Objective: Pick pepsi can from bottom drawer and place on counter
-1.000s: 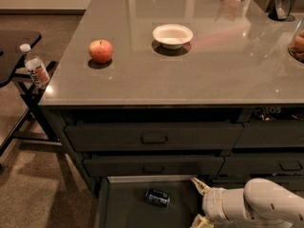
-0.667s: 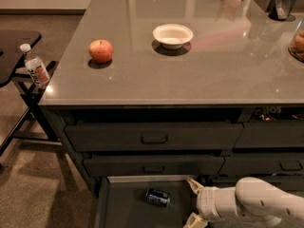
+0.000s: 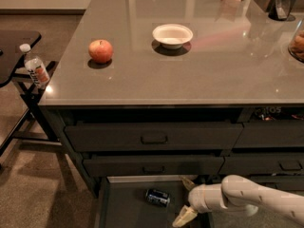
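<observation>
Pepsi can (image 3: pixel 157 197): lay on its side on the bottom drawer (image 3: pixel 124 209) floor, long axis roughly left to right, right end dipping slightly.
Pincer (image 3: pixel 186 199): just right of the can, pale fingers spread wide, holding nothing, pointing left at it.
Cut off: the drawer's front and the arm ran out of frame.
Writing: the can's pale markings and the bottle (image 3: pixel 35 68) label were unreadable.
Desk (image 3: pixel 228 65): carried an apple (image 3: pixel 100 51) and a white bowl (image 3: pixel 172 34).

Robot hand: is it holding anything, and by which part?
Nothing is held. The gripper, fingers open, hangs over the bottom drawer, right of the pepsi can, not touching it.
</observation>
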Tool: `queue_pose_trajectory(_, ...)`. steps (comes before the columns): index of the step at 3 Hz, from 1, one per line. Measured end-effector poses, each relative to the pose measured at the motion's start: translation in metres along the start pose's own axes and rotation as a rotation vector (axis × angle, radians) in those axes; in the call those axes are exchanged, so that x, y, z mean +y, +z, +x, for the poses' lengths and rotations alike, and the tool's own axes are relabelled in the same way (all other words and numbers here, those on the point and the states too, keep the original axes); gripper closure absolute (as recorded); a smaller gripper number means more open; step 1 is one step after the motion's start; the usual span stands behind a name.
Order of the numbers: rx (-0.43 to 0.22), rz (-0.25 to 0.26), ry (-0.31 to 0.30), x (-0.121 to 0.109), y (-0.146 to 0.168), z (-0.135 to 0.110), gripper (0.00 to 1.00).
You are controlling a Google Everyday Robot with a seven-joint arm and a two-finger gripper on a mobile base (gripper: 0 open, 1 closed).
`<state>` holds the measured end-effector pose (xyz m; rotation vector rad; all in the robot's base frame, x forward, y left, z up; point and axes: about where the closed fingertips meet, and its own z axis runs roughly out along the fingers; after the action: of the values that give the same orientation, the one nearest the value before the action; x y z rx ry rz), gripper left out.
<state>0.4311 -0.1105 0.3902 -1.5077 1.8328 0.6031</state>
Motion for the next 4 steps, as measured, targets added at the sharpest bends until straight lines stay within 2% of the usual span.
queue_pose_trajectory(1, -0.056, -0.064, -0.018, -0.009, 0.045, 0.031, 0.00)
queue_pose_trajectory(2, -0.089, -0.130, -0.045, -0.009, 0.084, 0.051, 0.00)
queue_pose_trajectory(4, -0.112, -0.135, -0.037, -0.010, 0.100, 0.055, 0.00)
